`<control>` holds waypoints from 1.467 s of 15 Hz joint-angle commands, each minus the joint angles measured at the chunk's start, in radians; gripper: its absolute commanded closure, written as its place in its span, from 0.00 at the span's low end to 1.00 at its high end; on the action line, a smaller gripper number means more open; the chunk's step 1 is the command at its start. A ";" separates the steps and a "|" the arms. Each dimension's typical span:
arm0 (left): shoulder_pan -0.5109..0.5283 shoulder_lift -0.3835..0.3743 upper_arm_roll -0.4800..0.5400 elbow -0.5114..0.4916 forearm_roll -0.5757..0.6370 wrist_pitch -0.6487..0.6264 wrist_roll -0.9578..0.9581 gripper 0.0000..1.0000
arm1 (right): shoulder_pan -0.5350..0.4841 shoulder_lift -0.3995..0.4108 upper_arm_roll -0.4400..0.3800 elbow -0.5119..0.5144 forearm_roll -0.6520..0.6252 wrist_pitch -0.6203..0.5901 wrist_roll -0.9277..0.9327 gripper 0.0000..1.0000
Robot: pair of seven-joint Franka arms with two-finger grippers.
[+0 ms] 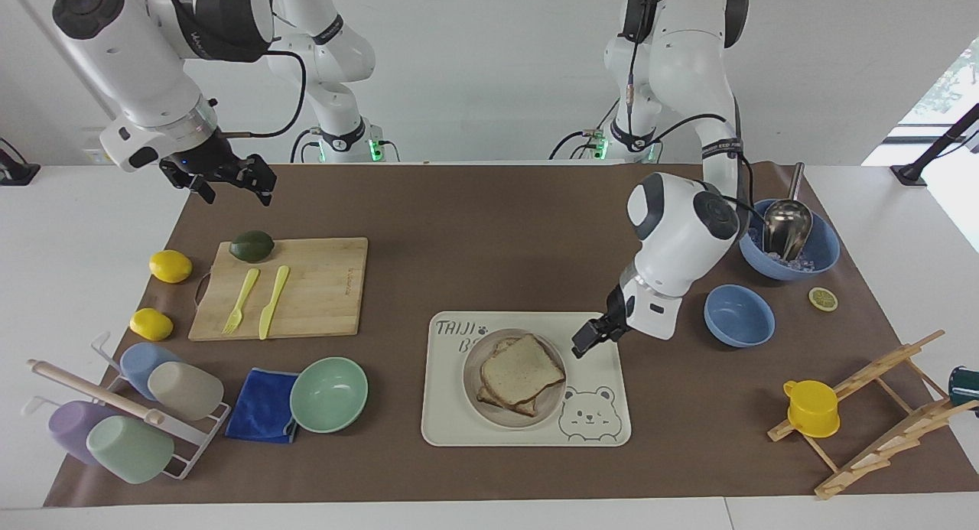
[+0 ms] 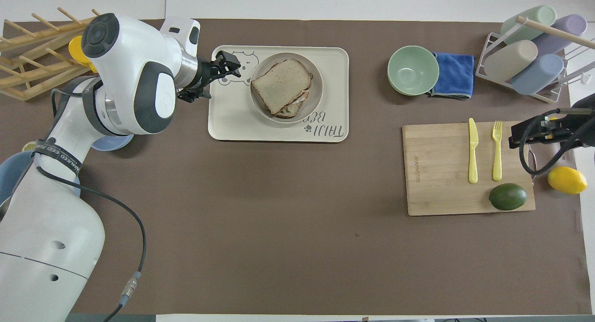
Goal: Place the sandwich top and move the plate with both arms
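Note:
The sandwich top (image 1: 524, 371) (image 2: 281, 79), a light brown-crusted bread slice, lies on the lower slices in the round beige plate (image 1: 472, 381) (image 2: 317, 87). The plate rests on a cream tray (image 1: 596, 432) (image 2: 232, 124) with a bear drawing. My left gripper (image 1: 587, 345) (image 2: 218, 80) hangs open and empty over the tray's bear corner, beside the plate toward the left arm's end, clear of the bread. My right gripper (image 1: 229, 187) (image 2: 515, 140) waits open and empty, high over the cutting board's edge by the avocado.
A cutting board (image 1: 321, 285) carries a yellow fork, a yellow knife and an avocado (image 1: 252, 245); two lemons lie beside it. A green bowl (image 1: 329, 394), blue cloth and cup rack stand farther out. Two blue bowls (image 1: 738, 314), a lemon slice and a wooden rack with a yellow cup (image 1: 811, 408) fill the left arm's end.

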 commanded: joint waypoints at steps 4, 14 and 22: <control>0.005 -0.116 0.107 -0.044 0.018 -0.106 0.014 0.00 | -0.015 -0.013 0.008 -0.017 0.024 0.006 0.016 0.00; 0.042 -0.164 0.196 -0.038 0.125 -0.115 0.098 0.00 | -0.027 -0.013 0.005 -0.017 0.024 0.006 0.016 0.00; 0.109 -0.286 0.222 -0.046 0.213 -0.273 0.356 0.00 | -0.027 -0.013 0.005 -0.017 0.024 0.006 0.016 0.00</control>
